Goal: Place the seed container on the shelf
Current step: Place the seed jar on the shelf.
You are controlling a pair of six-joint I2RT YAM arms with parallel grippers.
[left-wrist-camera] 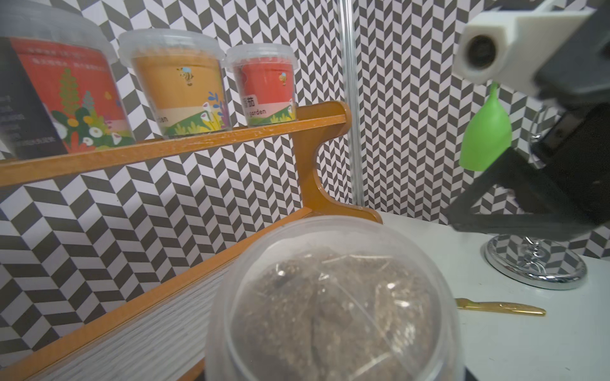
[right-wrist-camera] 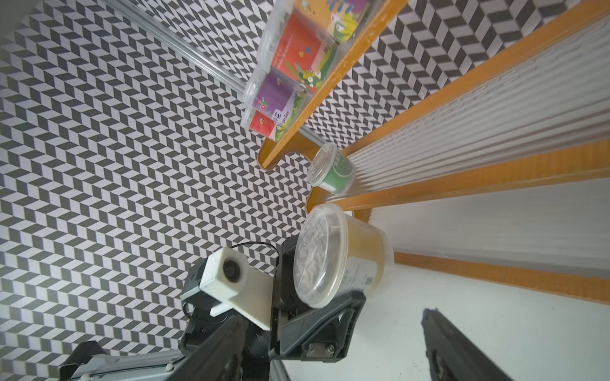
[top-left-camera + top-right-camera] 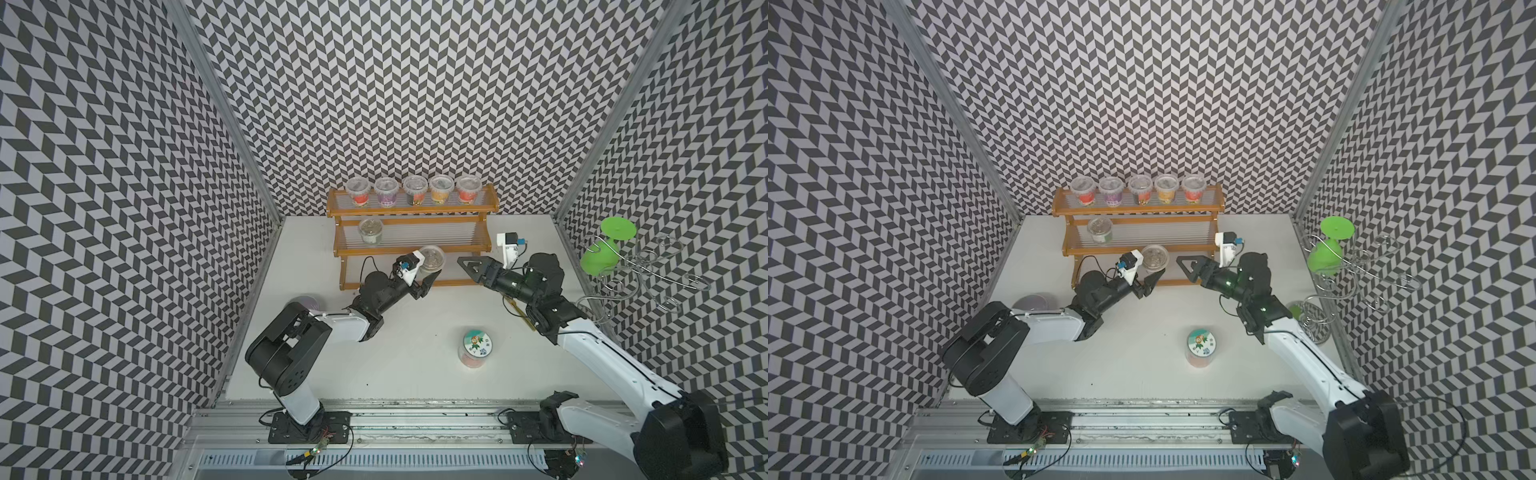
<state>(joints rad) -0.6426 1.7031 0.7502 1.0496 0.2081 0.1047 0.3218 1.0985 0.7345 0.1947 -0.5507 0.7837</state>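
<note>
Left pincer (image 3: 430, 268) pinches seed container (image 3: 432, 257) by its walls, lid up, at shelf (image 3: 415, 250) middle tier for slide-in (seated? can't tell); right pincer (image 3: 467, 266) spread, empty, clear at container's 3 o'clock.

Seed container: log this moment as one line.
left tool: shut on seed container | position: at shelf, middle tier | right tool: open, empty

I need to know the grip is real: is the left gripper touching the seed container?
Touching. In the right wrist view the left gripper clamps the seed container, a black finger against each side by the lid rim.
</note>
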